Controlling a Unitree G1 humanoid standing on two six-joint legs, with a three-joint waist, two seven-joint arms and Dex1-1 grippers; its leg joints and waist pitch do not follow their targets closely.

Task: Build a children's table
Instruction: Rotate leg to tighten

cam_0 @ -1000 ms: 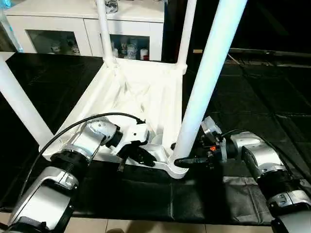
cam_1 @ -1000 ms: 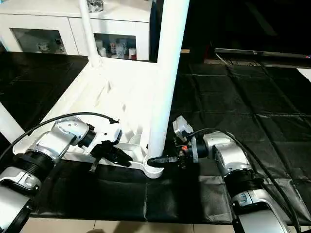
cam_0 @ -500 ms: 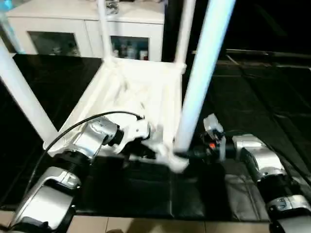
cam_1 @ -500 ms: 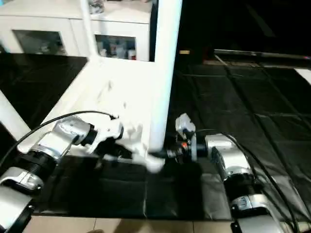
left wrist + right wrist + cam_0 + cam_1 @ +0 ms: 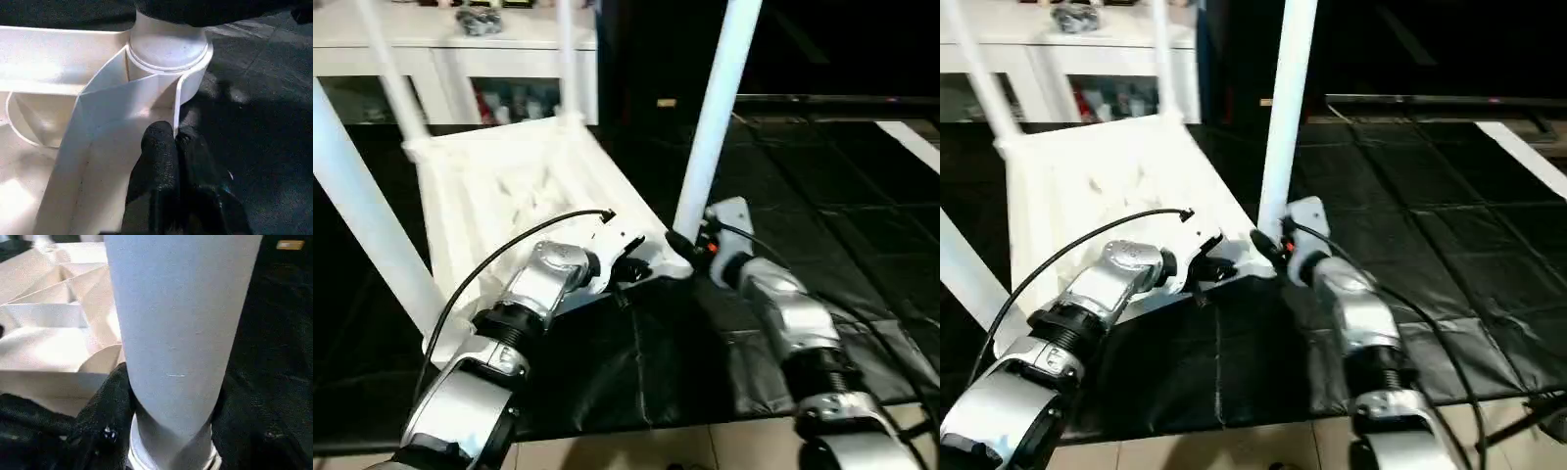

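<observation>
- Since a second ago the upside-down table [image 5: 514,186] has swung round on the black mat [image 5: 822,206]: the corner the grippers work at, which pointed toward the mat's near edge, now points toward the mat's right side, and the top's long edge runs slantwise away to the left.
- The table lies top-down on the mat's left half, ribbed underside up, with four legs standing in its corner sockets; the nearest-right leg [image 5: 715,117] rises just beside the right arm.
- The left gripper [image 5: 171,142] has its two black fingers pressed together, pinching the thin rim wall of the tabletop right beside the round corner socket [image 5: 168,49].
- The right gripper [image 5: 677,242] sits at the foot of that same leg, its black fingers [image 5: 105,404] lying on either side of the tube just above the socket, clamped around it.
- A white cabinet [image 5: 460,59] with glass doors stands beyond the mat's far edge; small items show behind the glass.
- No brand, label or writing can be read anywhere.
</observation>
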